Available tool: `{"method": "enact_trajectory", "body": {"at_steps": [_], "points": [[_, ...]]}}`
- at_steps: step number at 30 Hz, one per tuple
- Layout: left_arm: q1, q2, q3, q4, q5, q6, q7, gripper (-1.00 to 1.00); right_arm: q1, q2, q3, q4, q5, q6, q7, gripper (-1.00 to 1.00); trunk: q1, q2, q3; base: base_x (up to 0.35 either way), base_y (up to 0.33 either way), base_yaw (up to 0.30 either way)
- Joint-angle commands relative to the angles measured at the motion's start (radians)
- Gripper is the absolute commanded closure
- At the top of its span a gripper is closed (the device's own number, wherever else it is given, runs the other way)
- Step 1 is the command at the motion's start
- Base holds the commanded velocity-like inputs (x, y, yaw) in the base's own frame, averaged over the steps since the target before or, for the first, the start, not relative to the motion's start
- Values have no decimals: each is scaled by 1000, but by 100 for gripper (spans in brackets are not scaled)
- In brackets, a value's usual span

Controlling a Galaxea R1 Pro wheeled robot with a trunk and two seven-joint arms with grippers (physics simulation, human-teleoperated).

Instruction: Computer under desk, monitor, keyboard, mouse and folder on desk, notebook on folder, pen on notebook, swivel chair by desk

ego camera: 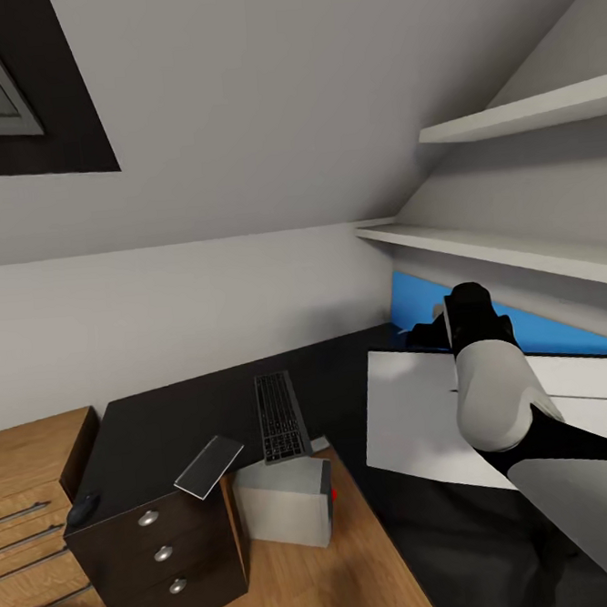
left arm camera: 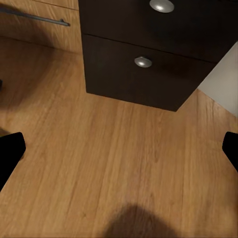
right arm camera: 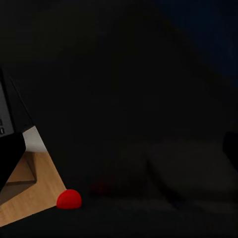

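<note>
The long black L-shaped bench (ego camera: 176,423) runs from eight o'clock to the corner between three and four. The wide monitor's pale grey-white back (ego camera: 413,423) lies flat at three o'clock under the right arm. The boxy light-grey computer tower (ego camera: 285,504) stands on the floor at six, just below the slim dark keyboard (ego camera: 281,417). A thin grey notebook (ego camera: 209,466) overhangs the drawer edge; a small dark mouse (ego camera: 82,509) sits at eight. The left fingers (left arm camera: 10,151) are spread wide above the wood floor; the right fingers (right arm camera: 9,153) I cannot tell.
</note>
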Motion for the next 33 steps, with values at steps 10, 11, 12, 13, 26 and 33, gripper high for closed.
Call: {"method": "enact_trajectory", "body": {"at_steps": [10, 11, 12, 13, 26, 33], "points": [[0, 0, -4, 1, 9, -2, -5, -100, -2, 3, 3, -2, 11, 0, 8, -100, 0, -2, -2, -147, -4, 0], [0, 0, -4, 1, 9, -2, -5, -100, -2, 3, 3, -2, 11, 0, 8, -100, 0, -2, -2, -66, -3, 0], [0, 0, -4, 1, 9, -2, -4, -100, -2, 3, 3, -2, 11, 0, 8, -100, 0, -2, -2, -53, -2, 0], [0, 0, -4, 1, 9, -2, -5, -100, -2, 3, 3, -2, 11, 0, 8, -100, 0, -2, -2, -34, -2, 0], [0, 0, -4, -1, 8, -2, -5, -100, -1, 1, 4, -6, 13, -4, 11, -100, 0, -2, -2, -17, -1, 0], [0, 0, -4, -1, 8, -2, -5, -100, -1, 0, 4, -7, 12, -51, 22, -100, 0, -2, -2, -1, 0, 0]]}}
